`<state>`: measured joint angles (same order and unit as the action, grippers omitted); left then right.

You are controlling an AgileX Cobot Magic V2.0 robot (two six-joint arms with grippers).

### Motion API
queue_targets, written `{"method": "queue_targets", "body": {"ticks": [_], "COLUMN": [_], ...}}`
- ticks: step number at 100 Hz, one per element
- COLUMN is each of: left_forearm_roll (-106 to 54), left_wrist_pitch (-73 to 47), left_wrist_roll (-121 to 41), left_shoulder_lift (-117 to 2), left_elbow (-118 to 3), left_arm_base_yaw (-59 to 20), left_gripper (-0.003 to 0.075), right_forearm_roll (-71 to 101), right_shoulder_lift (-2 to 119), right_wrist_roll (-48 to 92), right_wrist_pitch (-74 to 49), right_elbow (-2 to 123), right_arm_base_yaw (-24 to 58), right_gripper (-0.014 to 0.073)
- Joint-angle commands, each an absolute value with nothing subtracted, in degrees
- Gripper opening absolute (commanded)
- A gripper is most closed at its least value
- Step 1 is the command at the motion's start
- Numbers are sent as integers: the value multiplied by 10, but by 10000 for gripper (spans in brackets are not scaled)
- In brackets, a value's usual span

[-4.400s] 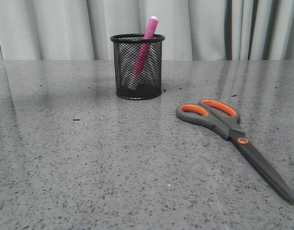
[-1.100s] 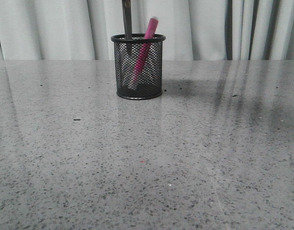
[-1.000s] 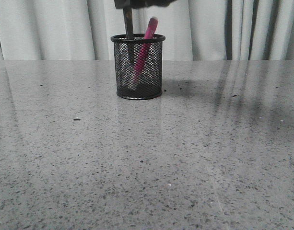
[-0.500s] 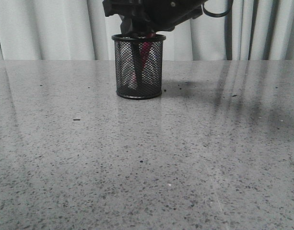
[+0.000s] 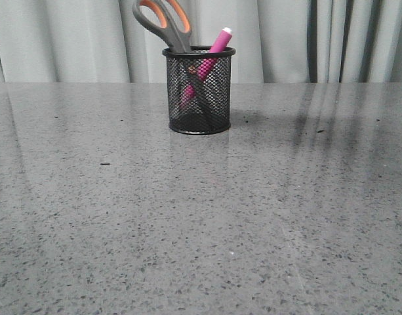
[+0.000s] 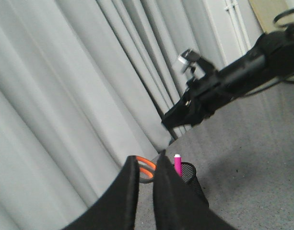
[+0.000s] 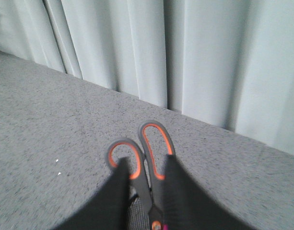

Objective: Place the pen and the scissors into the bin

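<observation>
The black mesh bin point(image 5: 199, 92) stands at the back of the table. The scissors point(image 5: 162, 23) stand in it blades down, with the orange-lined handles leaning left above the rim. The pink pen point(image 5: 217, 46) leans in it too, tip up. No gripper shows in the front view. My right gripper point(image 7: 145, 163) is open above the bin, one finger on each side of the scissors' handles point(image 7: 151, 143), apart from them. My left gripper point(image 6: 147, 158) is shut and empty, well back from the bin point(image 6: 194, 179), the pen point(image 6: 177, 165) and the scissors point(image 6: 146, 168).
Grey speckled table point(image 5: 201, 223) with pale curtains point(image 5: 69, 39) behind. My right arm point(image 6: 218, 91) shows dark in the left wrist view, up over the table beyond the bin.
My right gripper was over the bin with the scissors; it has let go and risen out of the front view. The scissors now stand in the bin, which has shifted slightly right.
</observation>
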<state>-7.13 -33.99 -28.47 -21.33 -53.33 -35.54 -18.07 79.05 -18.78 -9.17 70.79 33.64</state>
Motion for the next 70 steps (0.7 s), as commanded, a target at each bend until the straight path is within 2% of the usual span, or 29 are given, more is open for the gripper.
{"method": "queue_targets", "body": {"ticks": [1, 34, 52, 70], "left_forearm_roll": [-49, -48, -48, -51], "left_wrist_pitch": [-290, -223, -223, -224], "left_wrist_roll": [-234, -191, -191, -191], "left_shoulder_lift": [-185, -32, -15, -15], "left_elbow": [-513, -343, -312, -302], "left_arm_base_yaw": [-361, -361, -361, -361], "left_gripper": [-20, -20, -20, -20], "right_forearm_roll": [-219, -256, -326, -337], "right_shoulder_lift": [704, 443, 308, 202], "right_wrist_roll": [-186, -186, -186, -186], "right_wrist_pitch": [-111, -130, -93, -132], "right_elbow": [695, 432, 324, 267], "right_arm_base_yaw": [357, 407, 407, 407], "right_gripper": [-64, -65, -65, -65]}}
